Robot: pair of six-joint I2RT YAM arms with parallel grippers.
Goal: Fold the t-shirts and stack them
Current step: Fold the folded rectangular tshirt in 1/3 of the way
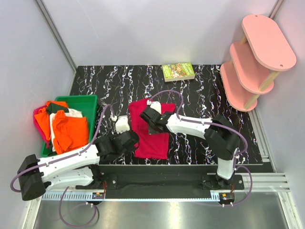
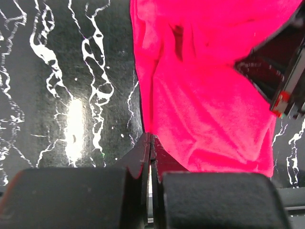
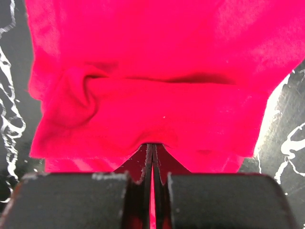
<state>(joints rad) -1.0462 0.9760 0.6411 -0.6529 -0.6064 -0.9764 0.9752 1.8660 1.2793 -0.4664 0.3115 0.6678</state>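
A crimson-red t-shirt (image 1: 153,138) lies partly folded on the black marbled table (image 1: 205,95). My left gripper (image 1: 133,140) is at its left edge; in the left wrist view the jaws (image 2: 150,137) are shut and the shirt's (image 2: 209,95) side edge runs into their tips. My right gripper (image 1: 148,118) sits over the shirt's upper part. In the right wrist view its jaws (image 3: 152,145) are shut on the cloth's (image 3: 152,71) near edge, which puckers at the tips. More t-shirts, orange (image 1: 69,131), white (image 1: 74,113) and magenta (image 1: 38,119), are heaped at the left.
A green bin (image 1: 83,101) holds the heaped shirts at the table's left edge. A small green-covered book (image 1: 178,71) lies at the back. A pink three-tier shelf (image 1: 257,62) stands at the right rear. Grey walls close in the sides.
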